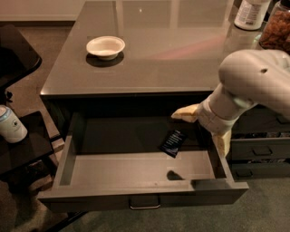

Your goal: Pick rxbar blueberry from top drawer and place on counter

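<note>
I read this as the reach-in step, with nothing grasped yet; the top drawer [136, 195] stands pulled fully out from under the front edge of the tabletop [172, 63], and the rxbar blueberry [172, 143] lies flat on the drawer floor, toward its back right part, angled to the walls and touching none of them; my pincer [198, 134] hangs just below the front edge above the drawer's right side wall, toward the back, its two pale fingers [186, 113] spread wide with nothing between them; the bar sits just beside it to the left and lower, apart from both fingers; the next move, as I judge it, is to bring the pincer over the bar, turn the wrist so the fingers straddle its narrow width, and descend to the floor before closing; a thin flat wrapper on a hard floor may slide or be missed; the tabletop is glossy grey-brown and reflective, with open room along the front edge for the placing; a white bowl [105, 46] stands near the left edge, a white bottle [250, 13] and a jar [276, 29] near the back right corner; a black side table [22, 154] carrying a can [11, 124] stands left of the unit, narrower drawers [260, 149] to its right, on dull carpet [263, 213].
</note>
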`<state>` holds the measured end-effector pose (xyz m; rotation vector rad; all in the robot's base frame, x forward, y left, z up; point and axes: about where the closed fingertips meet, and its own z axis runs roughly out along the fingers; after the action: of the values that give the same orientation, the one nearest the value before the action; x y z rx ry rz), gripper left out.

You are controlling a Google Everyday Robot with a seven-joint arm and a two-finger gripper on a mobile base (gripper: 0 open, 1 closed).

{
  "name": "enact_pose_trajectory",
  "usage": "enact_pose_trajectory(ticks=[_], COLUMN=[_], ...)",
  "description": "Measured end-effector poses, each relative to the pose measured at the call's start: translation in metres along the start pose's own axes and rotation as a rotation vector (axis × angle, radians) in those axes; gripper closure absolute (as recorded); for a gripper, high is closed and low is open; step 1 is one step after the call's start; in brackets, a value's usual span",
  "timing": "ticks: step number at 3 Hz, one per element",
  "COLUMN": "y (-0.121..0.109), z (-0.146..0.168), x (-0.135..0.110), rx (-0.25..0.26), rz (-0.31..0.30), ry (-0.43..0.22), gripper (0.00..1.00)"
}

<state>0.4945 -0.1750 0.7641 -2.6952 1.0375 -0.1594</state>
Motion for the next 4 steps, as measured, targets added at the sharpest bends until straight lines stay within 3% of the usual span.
enact_pose_trajectory(ticks=[1,2,3,4], y=[-0.020,-0.044,-0.067,-0.075], z=[0.043,0.082,0.116,0.137], x=[-0.013,-0.009,0.008,0.031], rx=[0.004,0.002,-0.010,-0.014], rz=[-0.117,-0.159,-0.149,-0.127], ry=[-0.031,-0.041,-0.017,0.001], gripper=[0.00,0.00,0.00,0.00])
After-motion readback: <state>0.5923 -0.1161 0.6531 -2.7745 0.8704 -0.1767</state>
